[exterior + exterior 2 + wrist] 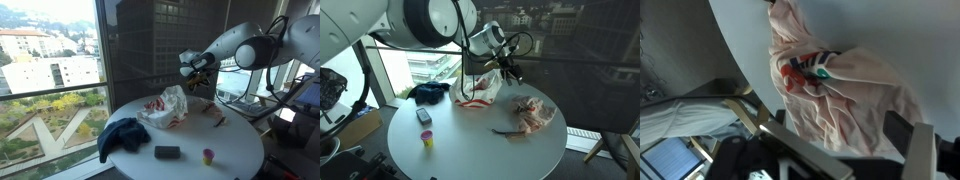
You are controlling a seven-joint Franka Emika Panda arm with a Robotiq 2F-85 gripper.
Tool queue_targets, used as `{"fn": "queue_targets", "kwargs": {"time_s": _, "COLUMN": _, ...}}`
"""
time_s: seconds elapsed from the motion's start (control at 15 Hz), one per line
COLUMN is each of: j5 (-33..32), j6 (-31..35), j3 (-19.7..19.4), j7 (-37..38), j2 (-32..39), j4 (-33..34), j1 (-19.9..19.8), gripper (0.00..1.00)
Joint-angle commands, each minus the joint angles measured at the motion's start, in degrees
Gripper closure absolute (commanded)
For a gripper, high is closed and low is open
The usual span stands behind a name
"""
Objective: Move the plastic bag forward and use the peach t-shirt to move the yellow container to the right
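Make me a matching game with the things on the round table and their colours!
Things:
1. bag
2. cloth
3. small container
4. t-shirt

Colours:
a. yellow
b. peach
c. white with red
d. dark blue

Pairs: 1-c, 2-d, 3-a, 4-b

Plastic bag (pixel 830 85) print blurred; no legible text.

Bright daylight enters through the tall glass window (pixel 50 60) on the left in both exterior views, with white glare in places. The round white table (pixel 490 150) is evenly lit, its shadows soft and faint. The wrist view is dimmer and blurred; the crumpled peach t-shirt (pixel 850 100) looks smeared.
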Motion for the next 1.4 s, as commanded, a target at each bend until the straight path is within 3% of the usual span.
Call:
{"fn": "queue_targets", "kwargs": {"time_s": 0.0, "j5": 4.5, "j6": 0.1, "j3": 0.7, "j7": -3.1, "j2": 1.4, "j4": 0.8, "j1": -3.6, "gripper": 0.0}}
{"fn": "queue_targets", "kwargs": {"time_s": 0.4, "j5": 5.6, "j6": 2.3, "j3": 1.7, "j7": -5.3, "j2": 2.7, "j4": -0.4, "j1": -7.1, "gripper": 0.0}}
{"fn": "queue_targets", "kwargs": {"time_s": 0.8, "j5": 5.8, "j6": 12.1, "j3": 5.3, "j7": -9.4, "j2": 3.9, "j4": -3.4, "j1": -10.1, "gripper": 0.0}}
{"fn": "queue_targets", "kwargs": {"time_s": 1.2, "j5": 6.7, "j6": 13.6, "j3": 9.7, "j7": -15.7, "j2": 4.5, "j4": -7.2, "j1": -13.1, "gripper": 0.0}}
{"fn": "queue_targets", "kwargs": {"time_s": 1.27, "j5": 6.1, "j6": 14.3, "j3": 9.8, "j7": -16.2, "j2": 4.6, "j4": -7.5, "j1": -13.2, "gripper": 0.25}}
{"fn": "queue_targets", "kwargs": {"time_s": 1.33, "j5": 6.0, "j6": 14.7, "j3": 10.1, "j7": -17.0, "j2": 4.6, "j4": -7.8, "j1": -13.4, "gripper": 0.26}}
